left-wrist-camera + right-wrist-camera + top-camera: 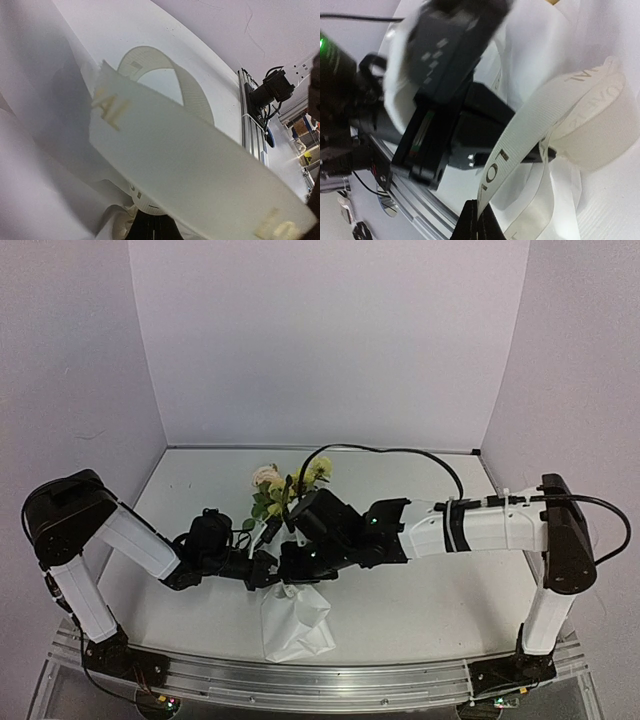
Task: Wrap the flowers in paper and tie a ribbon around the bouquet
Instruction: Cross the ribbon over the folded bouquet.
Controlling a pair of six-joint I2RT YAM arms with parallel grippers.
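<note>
From above you see the table (430, 610) with the bouquet (297, 608) lying in the middle. Its flowers (268, 478) point far and its paper (305, 637) reaches almost to the near rail (330, 685). Both arms meet over it and hide the ribbon there. Only the wrist views show you the ribbon (520, 130). The right gripper (477, 222) is pinched closed on it. The left gripper (150, 227) is closed too, with the band crossing just above it; whether it grips the band, you cannot tell. Bare table shows left and right of the bouquet.

Pale lilac walls (330, 340) enclose a white table (420, 610) edged by an aluminium rail (330, 680).
</note>
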